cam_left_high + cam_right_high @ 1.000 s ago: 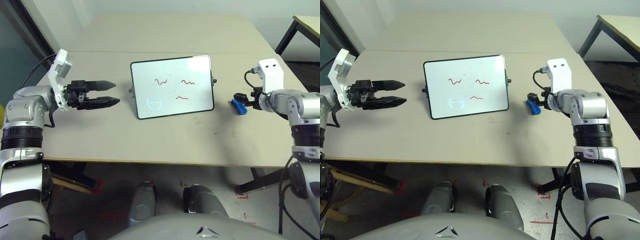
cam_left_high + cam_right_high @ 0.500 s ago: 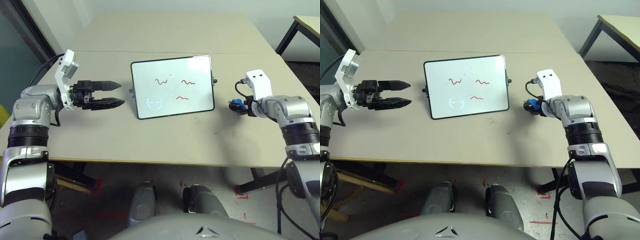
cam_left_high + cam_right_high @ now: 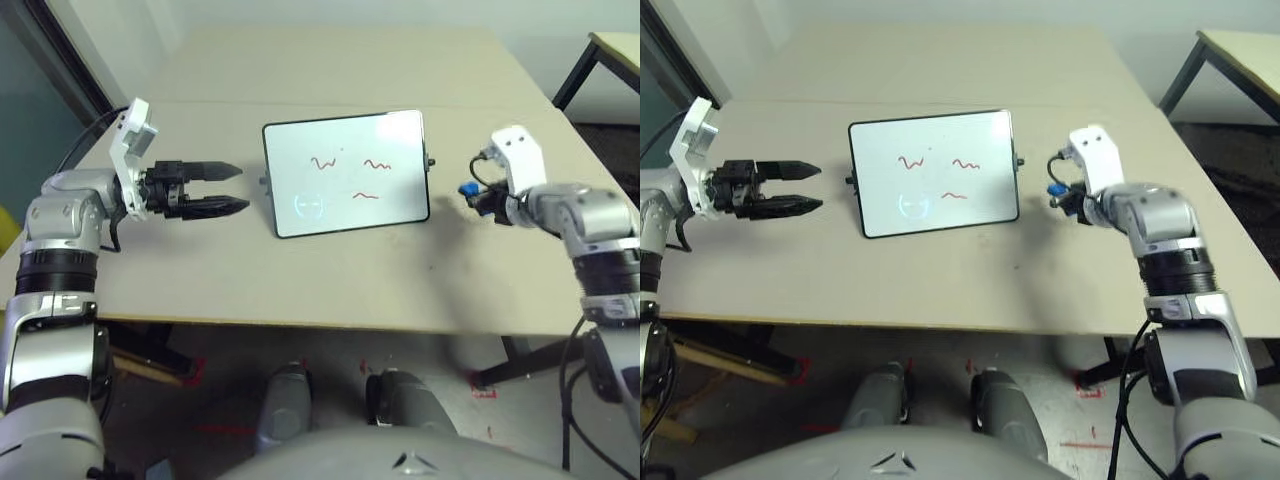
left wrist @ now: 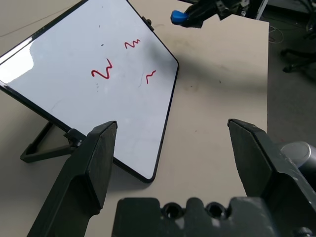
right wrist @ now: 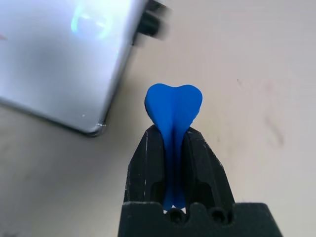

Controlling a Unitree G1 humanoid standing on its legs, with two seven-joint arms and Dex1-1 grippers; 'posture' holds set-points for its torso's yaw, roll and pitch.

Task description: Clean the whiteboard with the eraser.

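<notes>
Right end effector [image 5: 173, 148] is pinching the blue eraser [image 5: 173, 106] tight, held just off the whiteboard's [image 3: 346, 172] right edge. Board's propped on the counter [image 3: 330, 280] with red squiggles. Left end effector [image 3: 228, 189] spread wide, left of the board.

We see the whiteboard [image 3: 933, 173] propped at a tilt near the middle of the beige table [image 3: 940, 270], carrying three red squiggles [image 3: 938, 172] and a faint blue circle [image 3: 912, 205]. Our right gripper [image 3: 1058, 194] pinches the blue eraser [image 3: 1052, 189] just beside the board's right edge. Our left gripper [image 3: 808, 188] hovers well left, fingers apart.
</notes>
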